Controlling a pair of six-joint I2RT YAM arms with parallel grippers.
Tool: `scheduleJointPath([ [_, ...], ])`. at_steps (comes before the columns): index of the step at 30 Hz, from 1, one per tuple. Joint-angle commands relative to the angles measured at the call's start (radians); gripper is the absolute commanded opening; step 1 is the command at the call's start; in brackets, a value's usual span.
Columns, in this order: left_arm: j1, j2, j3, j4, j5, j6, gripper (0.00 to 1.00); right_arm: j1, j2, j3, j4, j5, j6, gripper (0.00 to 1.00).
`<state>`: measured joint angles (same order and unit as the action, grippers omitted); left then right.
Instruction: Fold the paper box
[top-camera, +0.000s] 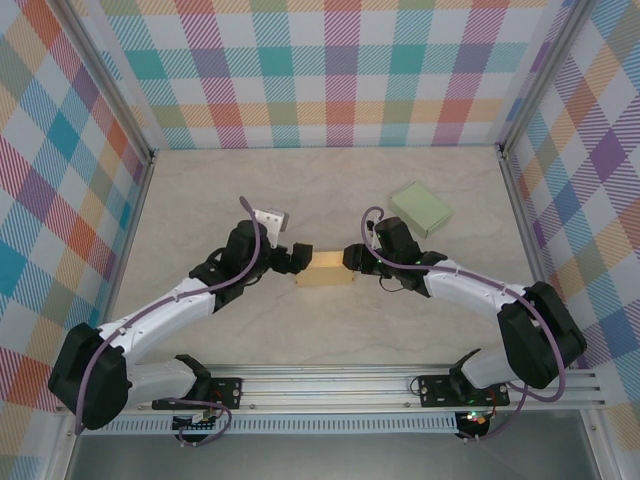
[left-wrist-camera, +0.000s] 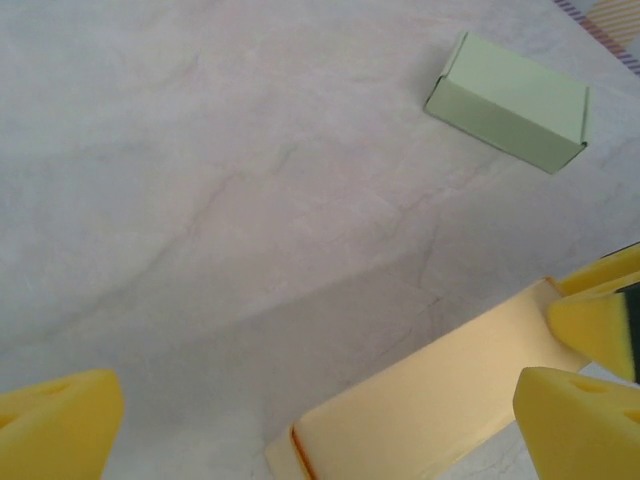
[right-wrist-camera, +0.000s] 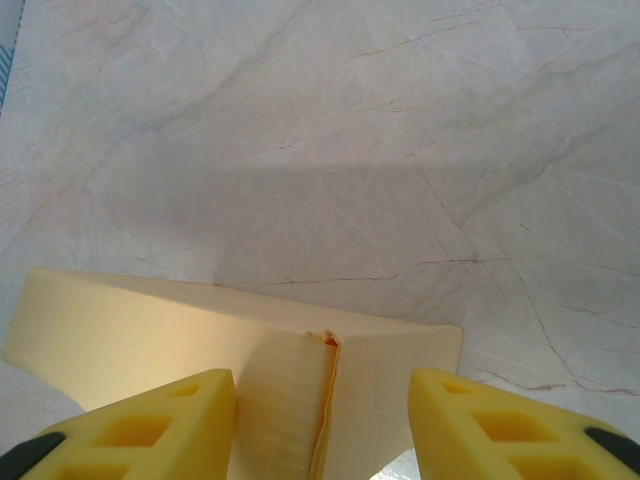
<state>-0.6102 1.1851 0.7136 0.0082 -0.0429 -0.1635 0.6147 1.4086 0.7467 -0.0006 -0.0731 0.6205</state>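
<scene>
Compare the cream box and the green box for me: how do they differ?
Colour: the cream box is pale yellow, the green box mint. Place: the cream box lies mid-table with the right tool shut on its end; the green box sits free, farther back right. Both are rectangular and lie flat.

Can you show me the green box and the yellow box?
green box (top-camera: 422, 208), top view, middle of its lid.
yellow box (top-camera: 325, 270), top view, middle of its top.
</scene>
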Motion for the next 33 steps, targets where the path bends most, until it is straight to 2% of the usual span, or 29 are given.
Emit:
scheduleJointPath([
  [1,0.007,-0.002,-0.037,0.043,-0.031,-0.174,0.99,0.0,0.044,-0.024,-0.137,0.019,-0.027,0.49],
  [8,0.011,0.042,-0.069,0.079,0.019,-0.211,0.93,0.002,0.055,-0.017,-0.133,0.01,-0.025,0.49],
  [12,0.022,0.085,-0.076,0.115,0.055,-0.229,0.85,0.005,0.061,-0.012,-0.131,0.008,-0.024,0.48],
  [17,0.033,0.122,-0.09,0.121,0.104,-0.248,0.81,0.005,0.056,-0.019,-0.126,0.005,-0.024,0.47],
  [19,0.035,0.13,-0.12,0.148,0.126,-0.271,0.75,0.005,0.055,-0.025,-0.119,0.0,-0.022,0.46],
  [21,0.035,0.141,-0.146,0.168,0.135,-0.29,0.66,0.005,0.053,-0.031,-0.108,-0.008,-0.019,0.45],
  [23,0.036,0.153,-0.166,0.178,0.129,-0.301,0.62,0.005,0.052,-0.039,-0.096,-0.014,-0.018,0.43],
  [25,0.039,0.16,-0.184,0.189,0.127,-0.311,0.52,0.005,0.05,-0.047,-0.086,-0.018,-0.017,0.37],
  [27,0.041,0.159,-0.201,0.204,0.13,-0.321,0.36,0.005,0.049,-0.056,-0.078,-0.02,-0.016,0.31],
  [28,0.043,0.157,-0.208,0.209,0.129,-0.326,0.33,0.005,0.046,-0.059,-0.077,-0.021,-0.016,0.29],
  [30,0.044,0.15,-0.216,0.21,0.122,-0.328,0.18,0.005,0.041,-0.066,-0.073,-0.02,-0.016,0.25],
  [32,0.047,0.141,-0.225,0.208,0.114,-0.328,0.1,0.005,0.034,-0.075,-0.067,-0.016,-0.016,0.2],
  [33,0.049,0.133,-0.229,0.207,0.11,-0.327,0.09,0.006,0.03,-0.08,-0.063,-0.014,-0.016,0.16],
])
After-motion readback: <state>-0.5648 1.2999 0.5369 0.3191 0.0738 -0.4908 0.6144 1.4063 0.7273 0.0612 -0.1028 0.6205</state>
